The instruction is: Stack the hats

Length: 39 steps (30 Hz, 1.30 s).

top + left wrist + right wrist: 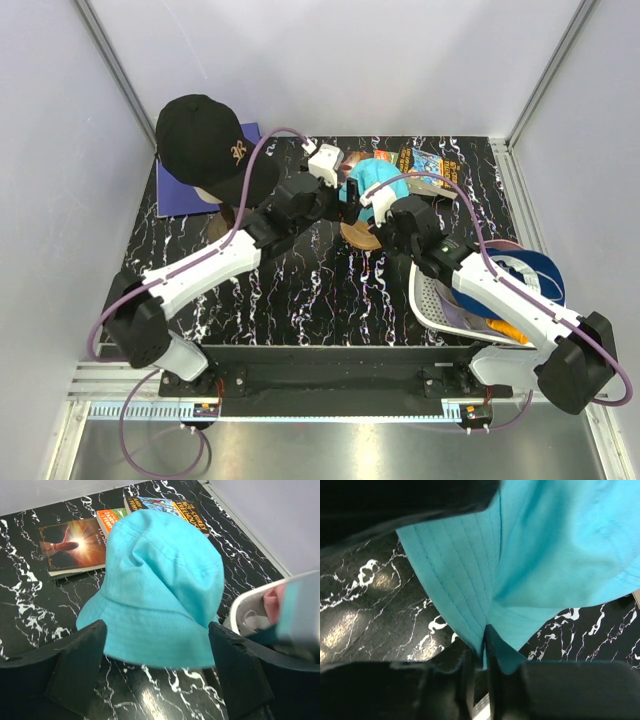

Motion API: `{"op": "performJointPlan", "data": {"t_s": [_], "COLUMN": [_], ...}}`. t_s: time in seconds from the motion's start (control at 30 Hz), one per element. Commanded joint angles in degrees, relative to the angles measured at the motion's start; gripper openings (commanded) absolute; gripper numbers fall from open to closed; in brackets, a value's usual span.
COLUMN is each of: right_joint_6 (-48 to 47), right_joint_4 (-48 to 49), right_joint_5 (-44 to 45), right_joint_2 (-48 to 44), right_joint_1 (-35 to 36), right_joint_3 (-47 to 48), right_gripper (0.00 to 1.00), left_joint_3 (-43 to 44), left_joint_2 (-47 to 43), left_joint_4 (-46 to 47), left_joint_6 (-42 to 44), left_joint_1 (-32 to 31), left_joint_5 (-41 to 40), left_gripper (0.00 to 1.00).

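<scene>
- Teal hat point(380, 175) is held up over the black marble table point(300, 290), at abt 12 o'clock from the table's middle in the top view.
- It's crown up w/ the brim spread out, and the top is dented in.
- R gripper point(485, 642) has its fingers pressed together on the hat's brim. A fold of teal cloth is squeezed btwn them.
- From the R wrist view, the rest of the hat fans up and away toward 12 and 1 o'clock.
- L gripper point(157, 630) has its fingers spread wide.
- The near edge of the brim lies btwn those two black fingers point(80, 660). Can't tell if they touch the cloth.
- The crown lies past the L fingertips, at 12 o'clock in that view.
- In the top view both arms meet at the hat: L arm comes in from 8 o'clock, R arm from 4 o'clock.
- Books point(70, 550) lie flat just behind the hat. Some are partly under its far brim.
- Black cap point(200, 130) is at the 10 o'clock corner, well apart from both grippers.
- White basket point(428, 290) is at abt 4 o'clock, under the R arm.
- A blue-and-white hat point(535, 275) and an orange hat point(505, 328) lie in it.
</scene>
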Motion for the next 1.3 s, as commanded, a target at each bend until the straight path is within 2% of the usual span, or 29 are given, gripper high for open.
{"op": "performJointPlan", "data": {"t_s": [0.0, 0.2, 0.3, 0.33, 0.43, 0.5, 0.6, 0.7, 0.73, 0.83, 0.97, 1.0, 1.13, 1.27], "right_joint_6": [1.0, 2.1, 3.0, 3.4, 5.3, 7.5, 12.4, 18.2, 19.4, 24.4, 31.8, 33.9, 44.9, 50.1], "right_joint_4": [-2.5, -3.1, -3.5, -4.0, -5.3, -7.0, -8.7, -10.2, -10.4, -12.6, -22.3, -27.4, -37.7, -44.5], "right_joint_5": [0.2, -0.2, -0.1, 0.2, 0.7, 1.8, 8.0, 5.5, 2.1, 4.1, 17.0, 20.4, 23.6, 23.8], "right_joint_2": [-1.4, -1.5, -1.9, -2.3, -4.3, -6.6, -9.5, -9.1, -8.8, -7.7, -5.9, -5.8, -6.8, -7.7], "right_joint_1": [1.0, 1.2, 1.3, 1.2, 1.3, 1.3, 0.3, -4.8, -9.7, -15.7, -17.0, -17.4, -18.3, -19.0], "right_joint_3": [-0.1, 0.5, 0.8, 1.0, 1.6, 3.0, 6.9, 11.9, 12.9, 17.1, 24.5, 25.4, 27.4, 25.9], "right_gripper": [0.26, 0.37, 0.45, 0.53, 0.67, 0.72, 0.83, 0.83, 0.82, 0.82, 0.82, 0.83, 0.83, 0.83], "left_joint_3": [-0.3, -1.7, -2.0, -2.6, -3.0, -3.4, -4.1, -4.7, -5.0, -7.5, -11.3, -12.1, -13.0, -13.2], "left_joint_2": [3.5, 5.9, 7.0, 7.3, 8.6, 8.6, 8.5, 9.4, 9.4, 8.7, 8.0, 8.1, 8.9, 7.4], "left_joint_4": [8.3, 12.3, 13.9, 14.7, 16.3, 16.9, 17.6, 17.5, 17.4, 17.2, 18.3, 18.6, 18.8, 17.0], "left_joint_6": [-1.6, -2.1, -2.1, -2.1, -2.3, -2.5, -2.6, -3.4, -3.5, -2.6, -3.8, -4.0, -5.3, -5.3], "left_joint_1": [1.8, 3.7, 4.3, 4.4, 4.7, 4.8, 5.1, 5.6, 5.8, 6.0, 6.9, 6.9, 6.9, 6.9], "left_joint_5": [1.8, 4.1, 6.2, 7.0, 9.9, 10.4, 11.5, 12.4, 12.7, 12.2, 13.1, 13.4, 14.9, 14.1], "left_gripper": [0.80, 0.64, 0.59, 0.57, 0.57, 0.57, 0.57, 0.51, 0.49, 0.50, 0.50, 0.50, 0.50, 0.53]}}
